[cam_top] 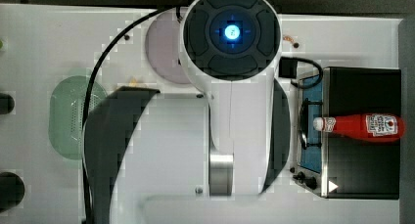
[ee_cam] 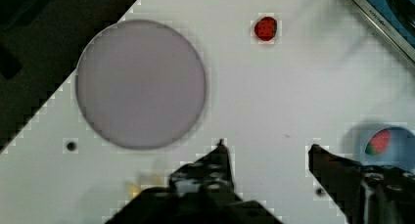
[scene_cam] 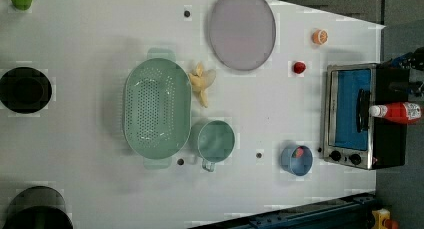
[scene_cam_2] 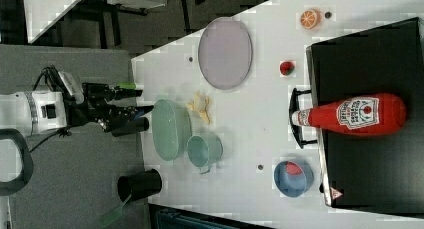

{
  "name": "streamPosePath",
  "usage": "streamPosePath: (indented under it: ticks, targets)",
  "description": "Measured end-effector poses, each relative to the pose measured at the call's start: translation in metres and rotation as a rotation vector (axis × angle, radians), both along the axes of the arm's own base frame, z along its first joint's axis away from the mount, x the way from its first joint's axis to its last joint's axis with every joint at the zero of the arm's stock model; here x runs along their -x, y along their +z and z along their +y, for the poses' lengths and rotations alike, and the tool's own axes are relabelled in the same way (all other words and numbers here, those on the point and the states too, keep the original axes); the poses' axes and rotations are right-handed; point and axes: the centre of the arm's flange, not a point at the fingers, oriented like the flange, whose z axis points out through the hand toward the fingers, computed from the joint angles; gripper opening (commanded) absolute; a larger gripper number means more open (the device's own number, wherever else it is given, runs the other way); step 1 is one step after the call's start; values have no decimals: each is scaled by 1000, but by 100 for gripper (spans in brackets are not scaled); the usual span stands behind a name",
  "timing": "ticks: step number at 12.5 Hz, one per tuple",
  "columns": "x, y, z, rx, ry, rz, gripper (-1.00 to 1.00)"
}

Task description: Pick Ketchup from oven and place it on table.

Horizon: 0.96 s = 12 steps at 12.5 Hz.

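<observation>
White and dotted with small dark holes, the flat bench [scene_cam: 100,54] carries a boxy black toaster oven [scene_cam: 365,116] with a steel-framed bluish glass door at the left view's right edge. On the oven's black top lies a slim red plastic ketchup bottle [scene_cam_2: 352,114], on its side, its white cap reaching out over the dark door handle.

High over the bench, at the right view's left, the black pincer [scene_cam_2: 137,101] hangs with its two fingers [ee_cam: 215,163] spread apart and nothing between them, well apart from the bottle. Below it in the wrist view sit a round greyish-lilac plate [ee_cam: 141,83], a small red strawberry [ee_cam: 265,28] and a blue bowl [ee_cam: 391,145] holding what looks like another strawberry.

Near the bench's middle a pale green perforated colander [scene_cam: 156,108] touches a green cup [scene_cam: 216,140].
</observation>
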Motion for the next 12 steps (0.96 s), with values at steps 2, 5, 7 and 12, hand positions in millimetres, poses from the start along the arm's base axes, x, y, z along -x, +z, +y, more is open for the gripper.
streamPosePath:
  ticks: [2, 5, 7, 12]
  targets:
    - [70, -6, -3, 1, -12, 151, 80]
    - [132, 60, -15, 4, -31, 17, 100]
    - [143, 105, -30, 2, -69, -101, 100]
    - [116, 73, -102, -66, -223, -66, 100]
